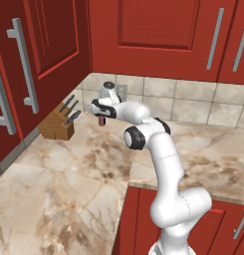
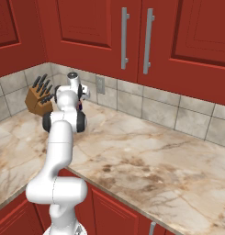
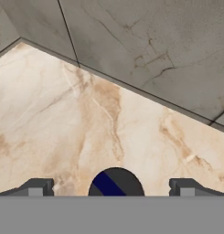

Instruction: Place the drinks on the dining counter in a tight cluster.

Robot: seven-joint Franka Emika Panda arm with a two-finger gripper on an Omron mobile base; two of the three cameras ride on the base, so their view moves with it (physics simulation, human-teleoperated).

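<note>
- Gripper (image 3: 111, 191) released, jaws spread wide; fingertips (image 3: 36, 188) standing well apart in the hand view, clamped on nothing
- Short maroon can (image 1: 101, 121) upright on the marble wall counter (image 1: 68, 169), in the corner below the red cabinets (image 1: 153, 35); seen from the left base view as a small maroon sliver just under the hand
- In the hand view, a dark round top with a blue stripe, sitting midway between the two tips with open space on either side; apart from both fingers
- Grey tiled backsplash (image 3: 145, 41) just beyond the can; veined beige marble between
- Wooden knife block (image 1: 58, 125) near the can, towards the left wall; dark handles tilted upward
- Wall outlet (image 2: 100, 85) on the tiles behind the hand
- Arm folded forward over the counter, hand pointing down at the corner
</note>
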